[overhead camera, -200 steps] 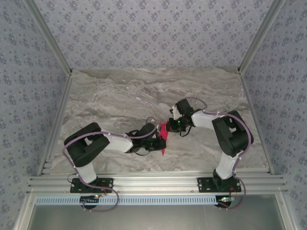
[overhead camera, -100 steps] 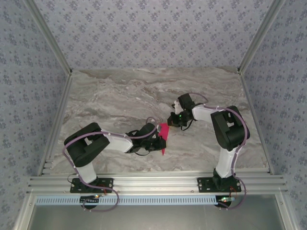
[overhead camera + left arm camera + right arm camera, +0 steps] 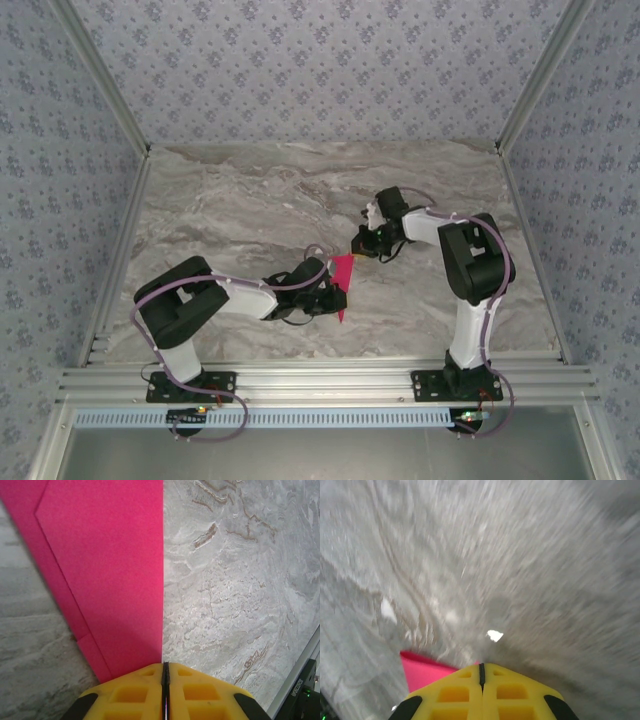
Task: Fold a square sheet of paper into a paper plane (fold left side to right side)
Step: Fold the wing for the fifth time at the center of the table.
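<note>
Looking from your left gripper (image 3: 165,666) outward, you see its yellow fingers (image 3: 130,695) pressed shut at the near end of the straight crease of the paper (image 3: 115,580). Your right gripper (image 3: 481,666), also closed, sits just beside its far corner. Several flaps already lie folded; I judge further folds remain.

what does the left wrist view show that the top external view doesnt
Left wrist view: close detail of the folded magenta-pink paper sheet, with an angled flap edge layered on it and its straight right edge running down to the shut yellow fingertips of the left gripper. Top external view: the whole left arm and right arm, the right gripper close to the paper's far corner, and the blue floral walls. Both: the pink paper, the left gripper at it, and the grey marbled tabletop.
</note>
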{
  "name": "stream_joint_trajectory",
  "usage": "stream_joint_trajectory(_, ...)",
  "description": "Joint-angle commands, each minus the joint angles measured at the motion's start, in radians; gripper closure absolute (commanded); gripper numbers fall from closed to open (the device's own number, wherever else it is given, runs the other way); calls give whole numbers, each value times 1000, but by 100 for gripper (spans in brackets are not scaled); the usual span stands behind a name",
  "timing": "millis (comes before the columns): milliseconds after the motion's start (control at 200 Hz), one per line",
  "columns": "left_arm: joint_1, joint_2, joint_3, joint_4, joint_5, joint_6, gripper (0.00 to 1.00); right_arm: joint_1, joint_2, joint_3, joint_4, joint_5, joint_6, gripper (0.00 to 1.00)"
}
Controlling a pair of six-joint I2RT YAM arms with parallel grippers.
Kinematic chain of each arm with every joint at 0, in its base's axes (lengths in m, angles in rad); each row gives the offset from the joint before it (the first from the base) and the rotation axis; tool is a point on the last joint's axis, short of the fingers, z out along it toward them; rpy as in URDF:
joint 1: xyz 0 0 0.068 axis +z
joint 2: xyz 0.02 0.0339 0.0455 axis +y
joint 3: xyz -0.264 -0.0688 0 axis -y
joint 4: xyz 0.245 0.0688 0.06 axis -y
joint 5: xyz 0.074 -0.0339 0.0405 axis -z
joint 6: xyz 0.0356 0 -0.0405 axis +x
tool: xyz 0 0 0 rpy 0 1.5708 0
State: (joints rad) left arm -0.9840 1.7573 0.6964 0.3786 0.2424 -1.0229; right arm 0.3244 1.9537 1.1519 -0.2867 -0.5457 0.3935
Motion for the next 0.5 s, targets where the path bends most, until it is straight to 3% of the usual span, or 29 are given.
stream_joint_trajectory(0,-28,42,-34,-95,23,-8,91,-57,17,66,63,98,-22,94)
stream_joint_trajectory(195,-28,36,-22,-93,17,-5,91,-66,-74,49,56,69,-28,93)
stream_joint_trajectory(250,-28,34,-19,-95,16,-3,91,-59,-124,-25,77,47,-12,93)
stream_joint_trajectory(495,-28,23,-10,-108,9,1,91,63,-310,-244,167,-15,72,93)
